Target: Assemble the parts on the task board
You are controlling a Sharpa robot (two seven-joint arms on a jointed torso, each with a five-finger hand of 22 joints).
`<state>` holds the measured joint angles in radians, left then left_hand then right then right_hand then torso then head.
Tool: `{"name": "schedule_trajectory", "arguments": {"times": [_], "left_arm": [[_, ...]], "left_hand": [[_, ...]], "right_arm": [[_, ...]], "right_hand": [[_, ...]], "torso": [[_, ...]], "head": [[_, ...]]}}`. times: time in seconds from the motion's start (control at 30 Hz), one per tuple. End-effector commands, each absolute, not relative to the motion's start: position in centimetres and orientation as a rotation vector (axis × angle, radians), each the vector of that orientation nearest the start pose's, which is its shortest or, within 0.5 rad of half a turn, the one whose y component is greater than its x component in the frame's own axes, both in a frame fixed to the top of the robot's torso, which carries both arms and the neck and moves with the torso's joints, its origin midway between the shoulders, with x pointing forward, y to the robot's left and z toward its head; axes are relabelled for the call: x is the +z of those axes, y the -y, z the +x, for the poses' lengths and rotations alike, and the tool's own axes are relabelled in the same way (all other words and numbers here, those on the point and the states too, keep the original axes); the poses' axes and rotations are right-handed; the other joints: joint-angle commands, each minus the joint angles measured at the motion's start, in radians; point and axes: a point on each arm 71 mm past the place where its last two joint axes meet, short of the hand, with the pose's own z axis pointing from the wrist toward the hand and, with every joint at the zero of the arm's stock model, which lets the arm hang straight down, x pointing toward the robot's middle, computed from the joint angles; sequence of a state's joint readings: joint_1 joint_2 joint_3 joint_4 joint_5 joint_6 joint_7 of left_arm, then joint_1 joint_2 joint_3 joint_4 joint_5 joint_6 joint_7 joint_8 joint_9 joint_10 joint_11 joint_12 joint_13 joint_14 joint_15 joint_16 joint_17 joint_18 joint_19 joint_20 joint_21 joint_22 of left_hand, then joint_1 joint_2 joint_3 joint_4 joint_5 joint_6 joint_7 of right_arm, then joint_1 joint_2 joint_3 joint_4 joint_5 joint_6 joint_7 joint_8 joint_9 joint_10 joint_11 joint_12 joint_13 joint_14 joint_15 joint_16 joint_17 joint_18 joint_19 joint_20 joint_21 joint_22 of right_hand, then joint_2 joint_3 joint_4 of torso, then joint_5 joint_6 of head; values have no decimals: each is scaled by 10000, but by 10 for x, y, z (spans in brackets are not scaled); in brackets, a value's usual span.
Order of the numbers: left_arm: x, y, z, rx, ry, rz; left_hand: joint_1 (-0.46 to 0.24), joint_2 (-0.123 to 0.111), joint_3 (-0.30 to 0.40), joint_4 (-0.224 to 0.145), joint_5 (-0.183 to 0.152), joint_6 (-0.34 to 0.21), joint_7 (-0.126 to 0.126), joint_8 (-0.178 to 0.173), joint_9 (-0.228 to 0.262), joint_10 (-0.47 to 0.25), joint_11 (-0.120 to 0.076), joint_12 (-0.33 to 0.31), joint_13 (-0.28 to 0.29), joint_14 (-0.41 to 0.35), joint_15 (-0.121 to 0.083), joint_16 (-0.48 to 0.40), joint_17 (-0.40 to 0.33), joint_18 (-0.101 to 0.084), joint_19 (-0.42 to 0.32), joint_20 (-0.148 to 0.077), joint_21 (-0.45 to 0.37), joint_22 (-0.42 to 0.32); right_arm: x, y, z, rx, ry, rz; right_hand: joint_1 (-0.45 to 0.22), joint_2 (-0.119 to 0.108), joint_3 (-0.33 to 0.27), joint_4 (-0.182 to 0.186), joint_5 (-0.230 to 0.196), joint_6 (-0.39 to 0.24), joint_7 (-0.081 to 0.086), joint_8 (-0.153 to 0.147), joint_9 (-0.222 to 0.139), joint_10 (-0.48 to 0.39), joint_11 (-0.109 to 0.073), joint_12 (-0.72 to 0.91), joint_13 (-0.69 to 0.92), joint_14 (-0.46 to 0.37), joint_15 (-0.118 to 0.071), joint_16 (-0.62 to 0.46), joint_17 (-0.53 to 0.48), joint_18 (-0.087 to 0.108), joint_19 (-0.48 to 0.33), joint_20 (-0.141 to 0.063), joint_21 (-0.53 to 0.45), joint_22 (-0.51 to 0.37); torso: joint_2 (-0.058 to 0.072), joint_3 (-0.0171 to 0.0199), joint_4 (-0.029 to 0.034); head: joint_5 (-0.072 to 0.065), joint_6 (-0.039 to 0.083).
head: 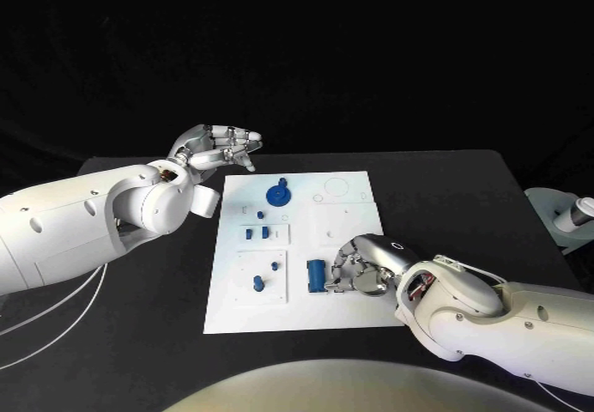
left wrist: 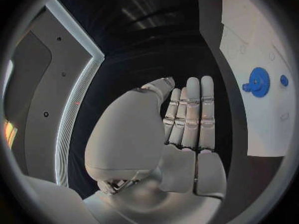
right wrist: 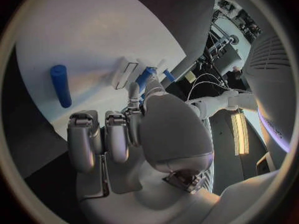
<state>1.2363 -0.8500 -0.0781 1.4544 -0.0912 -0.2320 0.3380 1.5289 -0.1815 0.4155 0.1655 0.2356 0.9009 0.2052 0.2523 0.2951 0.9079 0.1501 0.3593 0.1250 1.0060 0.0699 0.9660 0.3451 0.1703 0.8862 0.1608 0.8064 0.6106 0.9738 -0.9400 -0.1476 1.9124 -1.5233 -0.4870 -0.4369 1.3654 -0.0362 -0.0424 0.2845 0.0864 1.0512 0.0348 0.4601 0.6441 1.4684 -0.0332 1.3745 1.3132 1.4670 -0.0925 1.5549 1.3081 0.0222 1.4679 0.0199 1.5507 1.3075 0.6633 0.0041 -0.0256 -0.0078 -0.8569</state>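
Note:
The white task board (head: 334, 309) lies in the middle of the black table. A blue gear-shaped part (head: 280, 193) (left wrist: 256, 81) sits near its far edge, with several small blue parts (head: 257, 232) standing in raised white blocks down its left side. A blue cylinder (head: 317, 275) (right wrist: 60, 84) lies flat on the board. My right hand (head: 361, 266) (right wrist: 134, 134) hovers well above the board just right of the cylinder, fingers curled in, nothing seen in them. My left hand (head: 221, 146) (left wrist: 187, 124) hovers past the board's far left corner, fingers straight, holding nothing.
A white stand with a cup-like object (head: 567, 215) sits off the table's right edge. White cables (head: 50, 318) trail under my left arm. Bare black table (head: 445, 197) stretches right of the board.

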Motion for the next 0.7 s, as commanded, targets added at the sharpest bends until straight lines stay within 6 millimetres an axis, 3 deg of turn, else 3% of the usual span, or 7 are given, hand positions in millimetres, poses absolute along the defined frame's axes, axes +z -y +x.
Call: {"name": "schedule_trajectory", "arguments": {"times": [0.03,0.33,0.4,0.5,0.6,0.7], "left_arm": [[-180,-226,501,-15084,-15178,-10152],[-180,-226,501,-15105,-15179,-10140],[-180,-225,501,-15128,-15185,-10129],[-180,-224,501,-15155,-15188,-10115],[-180,-223,501,-15190,-15191,-10097],[-180,-222,501,-15210,-15194,-10088]], "left_hand": [[-61,1,63,-20,55,-35,-2,26,-10,-73,-28,48,-11,-57,-5,37,-17,110,-80,-13,34,14],[-61,1,63,-20,55,-35,-2,26,-10,-73,-28,48,-11,-57,-5,37,-17,110,-80,-13,34,14],[-67,1,75,-29,54,-38,-3,36,-11,-80,-28,57,-13,-61,-5,39,-18,110,-88,-12,41,21],[-111,-5,78,-19,46,-51,1,45,-15,-85,-25,73,-14,-63,1,46,-18,108,-100,-6,45,29],[-111,-5,78,-19,46,-51,1,45,-15,-85,-25,73,-14,-63,1,46,-18,108,-100,-6,45,29],[-111,-5,78,-19,46,-51,1,45,-15,-85,-25,73,-14,-63,1,46,-18,108,-100,-6,45,29]], "right_arm": [[-266,158,342,6891,-18769,258],[-248,179,349,7322,-17971,1004],[-241,191,353,7165,-17915,1156],[-235,205,355,6783,-17895,1182],[-232,224,357,6152,-17867,1087],[-232,240,355,5526,-17887,935]], "right_hand": [[-84,-52,-4,66,-66,38,-24,-73,-24,269,-48,-75,1338,979,-47,48,2336,-184,976,-72,14,2583],[124,-145,152,29,108,-160,52,-213,-114,49,18,-559,1070,932,9,-41,2118,-100,850,-30,-411,2469],[209,-201,226,42,218,-558,243,-526,-268,-58,163,-751,970,919,114,-66,2064,-68,798,32,-582,2423],[115,-274,238,58,214,-701,373,-727,-381,-133,279,-885,902,913,217,-79,2039,-57,777,116,-647,2406],[70,-296,240,63,204,-718,401,-779,-412,-144,306,-905,892,916,242,-74,2052,-59,780,139,-634,2410],[-42,-325,230,76,173,-689,423,-819,-441,-146,331,-909,891,920,269,-67,2073,-64,788,169,-609,2417]], "torso": [[-1,-14,1],[-20,-23,-2],[-22,-22,-5],[-16,-29,-7],[-18,-37,-24],[-11,-8,-33]], "head": [[-19,-17],[-123,52],[-158,82],[-262,124],[-350,142],[-365,146]]}}
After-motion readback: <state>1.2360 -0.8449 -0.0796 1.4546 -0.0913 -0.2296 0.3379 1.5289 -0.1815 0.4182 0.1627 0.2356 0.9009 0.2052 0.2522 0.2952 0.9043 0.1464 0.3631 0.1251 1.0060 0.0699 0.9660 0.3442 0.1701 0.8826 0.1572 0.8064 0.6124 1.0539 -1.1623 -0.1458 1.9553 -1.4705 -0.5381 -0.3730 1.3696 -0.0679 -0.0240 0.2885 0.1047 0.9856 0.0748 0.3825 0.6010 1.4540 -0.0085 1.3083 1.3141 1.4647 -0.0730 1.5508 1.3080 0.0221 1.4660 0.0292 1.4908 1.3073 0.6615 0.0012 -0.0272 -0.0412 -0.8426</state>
